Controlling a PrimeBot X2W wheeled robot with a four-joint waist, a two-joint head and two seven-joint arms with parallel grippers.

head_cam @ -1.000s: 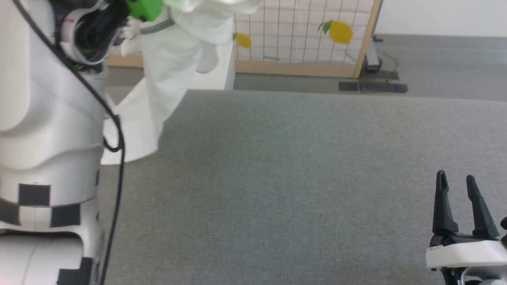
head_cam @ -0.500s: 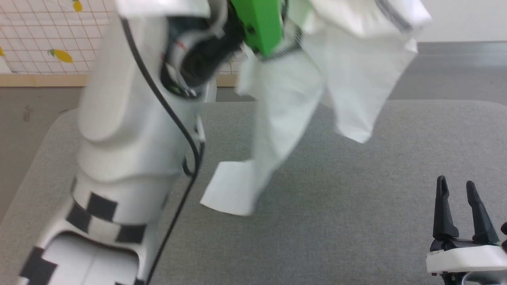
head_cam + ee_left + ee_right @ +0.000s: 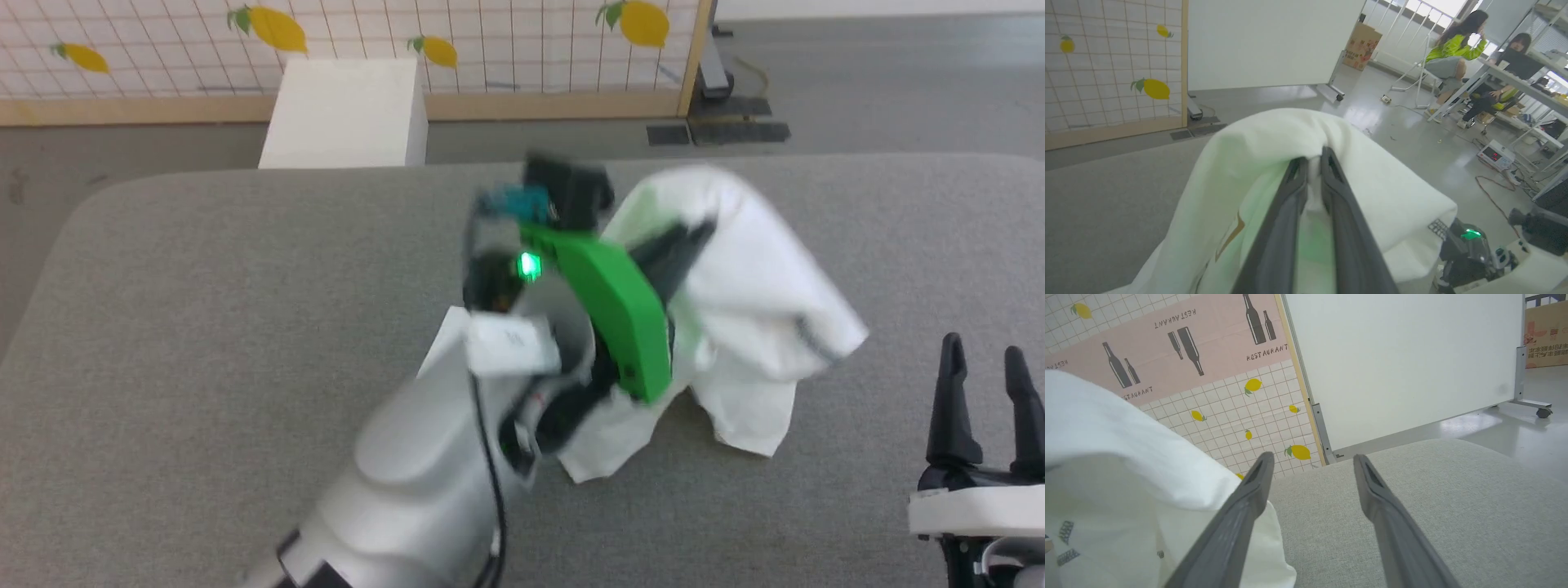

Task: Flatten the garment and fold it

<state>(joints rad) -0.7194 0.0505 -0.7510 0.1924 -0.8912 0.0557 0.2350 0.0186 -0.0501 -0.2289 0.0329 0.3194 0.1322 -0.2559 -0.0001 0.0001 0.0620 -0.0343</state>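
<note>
Gripping: the left gripper (image 3: pixel 1312 154) has its 2 dark fingers pressed together on a fold of the garment (image 3: pixel 759 278), with cloth pinched between them in the left wrist view.
Garment: white and bunched, it is draped over those fingers at centre right of the head view. Its lower edges hang down to the grey padded table (image 3: pixel 204 286), and a short run of dark stitching shows at its right edge.
Left arm: a pale, blurred forearm rises from the bottom centre of the head view, carrying a green wrist housing (image 3: pixel 620 318) with a lit green lamp.
Free tool: the right gripper (image 3: pixel 984 359) sits in the lower right corner of the head view, fingers apart with nothing between them, clear of the cloth to its left.
Background: a white box (image 3: pixel 343 114) stands beyond the table's far edge at upper left, with a lemon-print screen (image 3: pixel 490 33) along the top. 2 seated people (image 3: pixel 1457 45) are at a desk in the upper right of the left wrist view.
</note>
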